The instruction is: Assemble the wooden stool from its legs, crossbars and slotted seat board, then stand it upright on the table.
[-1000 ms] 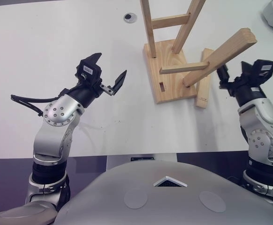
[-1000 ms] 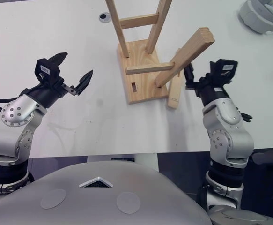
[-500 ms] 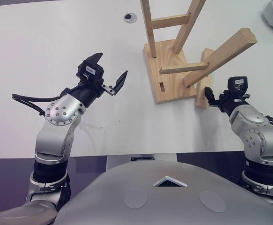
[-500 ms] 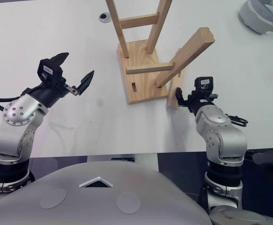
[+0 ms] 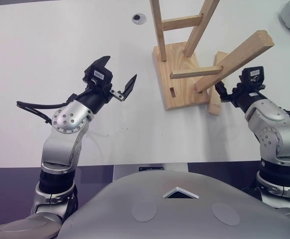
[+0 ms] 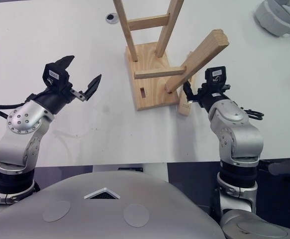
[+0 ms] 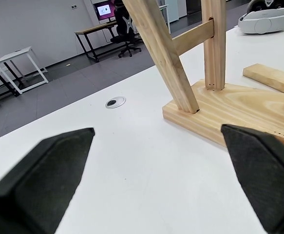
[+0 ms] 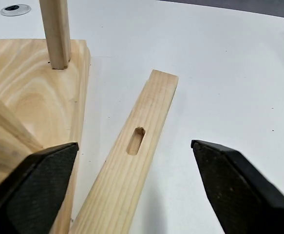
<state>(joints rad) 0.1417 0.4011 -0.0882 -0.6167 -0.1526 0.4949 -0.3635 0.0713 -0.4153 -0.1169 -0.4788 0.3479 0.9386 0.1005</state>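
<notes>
Seat board [image 5: 177, 74] is laid flat on the table [image 5: 60, 40], toward its far right. Two legs [image 5: 157, 25] are stood at its far side, joined by a crossbar [image 5: 181, 22]. A third leg [image 5: 239, 57] is seen tilted at the near right corner, with a second crossbar [image 5: 192, 74] projecting from it over the board. A loose leg [image 8: 154, 102], slotted, is laid on the table just beside the board's right edge. The right gripper [image 8: 134, 145] is held spread wide at this loose leg, one finger to either side. The left gripper [image 5: 119, 68] is held wide open above the table, well left of the board, with nothing in it.
</notes>
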